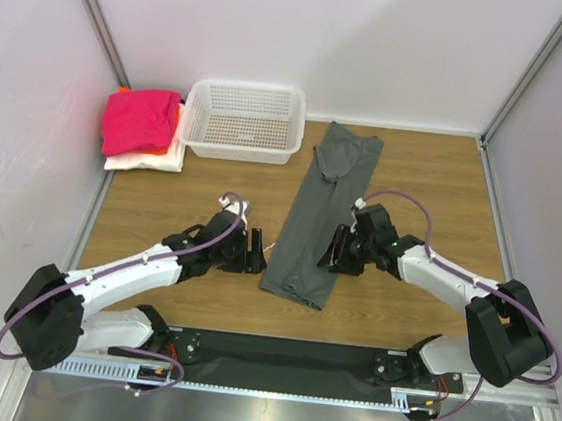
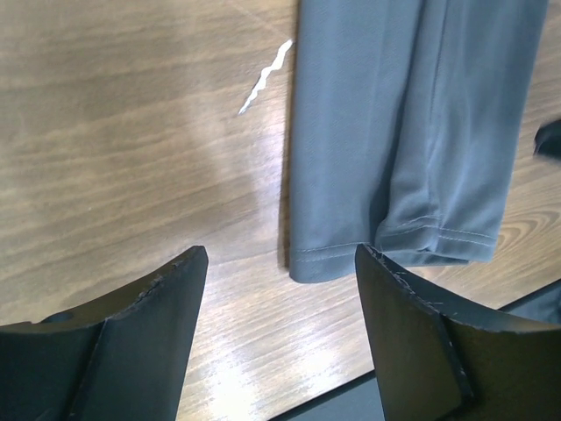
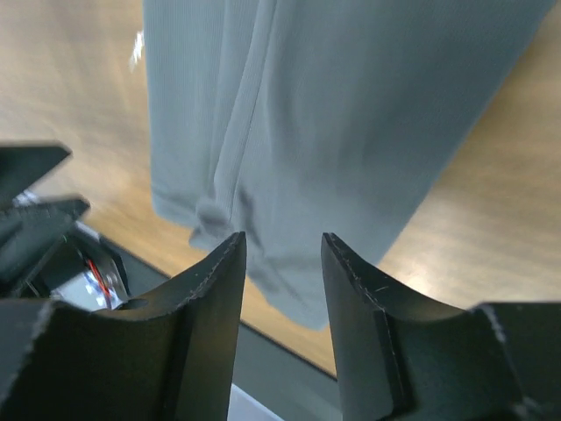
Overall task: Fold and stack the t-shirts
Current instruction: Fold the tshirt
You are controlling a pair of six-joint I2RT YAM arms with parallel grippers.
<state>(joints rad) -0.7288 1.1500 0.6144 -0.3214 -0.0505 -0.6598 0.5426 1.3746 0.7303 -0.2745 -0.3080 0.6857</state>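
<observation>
A dark grey t-shirt (image 1: 318, 224) lies on the wooden table as a long narrow strip, running from the back middle to the front. It also shows in the left wrist view (image 2: 394, 132) and the right wrist view (image 3: 333, 114). My left gripper (image 1: 255, 251) is open and empty, just left of the shirt's near hem (image 2: 280, 254). My right gripper (image 1: 339, 249) is open and empty at the strip's right edge, its jaws over the cloth (image 3: 283, 241). A magenta t-shirt (image 1: 140, 120) tops a stack on an orange one (image 1: 178, 111) and a white one (image 1: 145, 161) at the back left.
A white mesh basket (image 1: 242, 121) stands at the back, between the stack and the grey shirt. A small white thread (image 2: 263, 79) lies on the wood left of the shirt. A black base strip (image 1: 286, 354) runs along the near table edge. Walls close in the left, back and right.
</observation>
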